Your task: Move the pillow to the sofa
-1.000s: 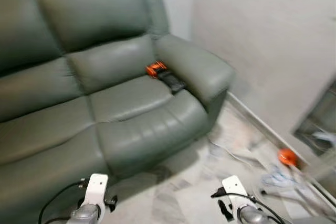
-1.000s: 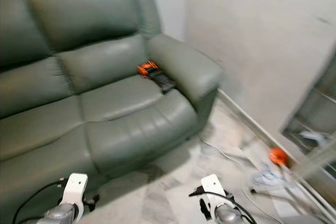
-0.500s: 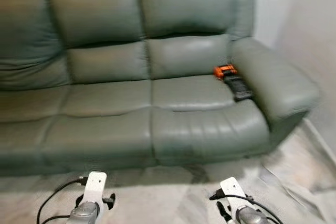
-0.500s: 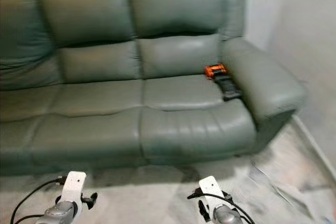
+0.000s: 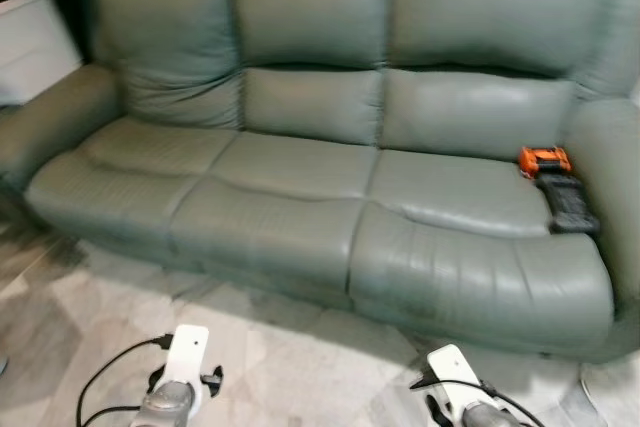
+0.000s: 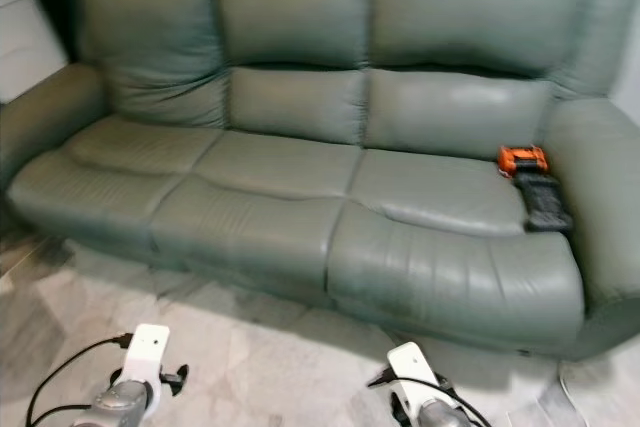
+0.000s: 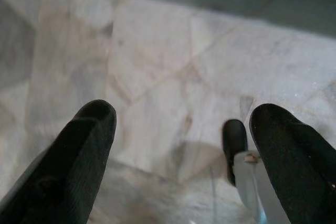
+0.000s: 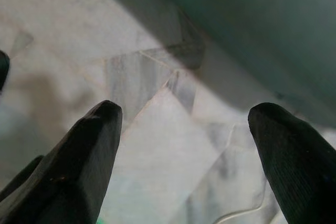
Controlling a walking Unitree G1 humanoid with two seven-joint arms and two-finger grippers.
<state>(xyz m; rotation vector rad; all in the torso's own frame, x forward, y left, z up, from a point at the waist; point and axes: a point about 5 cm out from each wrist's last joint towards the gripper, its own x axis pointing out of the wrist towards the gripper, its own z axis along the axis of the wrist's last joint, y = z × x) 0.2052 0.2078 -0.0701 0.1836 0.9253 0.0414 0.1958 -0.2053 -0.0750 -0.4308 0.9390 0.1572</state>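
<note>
A grey-green three-seat leather sofa [image 5: 330, 177] stands in front of me, its seat cushions bare except at the far right end. My left arm [image 5: 178, 392] and right arm [image 5: 462, 402] hang low over the marble floor in front of the sofa. In the left wrist view, my left gripper [image 7: 184, 129] is open over pale floor tiles, holding nothing. My right gripper [image 8: 186, 124] is also open, over tiles beside the sofa's dark base [image 8: 262, 30].
An orange and black device [image 5: 555, 187] lies on the right seat against the armrest. A white surface [image 5: 35, 47] stands past the sofa's left armrest [image 5: 45, 122]. Marble floor [image 5: 300, 367] runs between me and the sofa. Cables trail from both wrists.
The camera has swung left: the view went from the sofa's right end and wall to the whole sofa. The arms keep their hanging pose.
</note>
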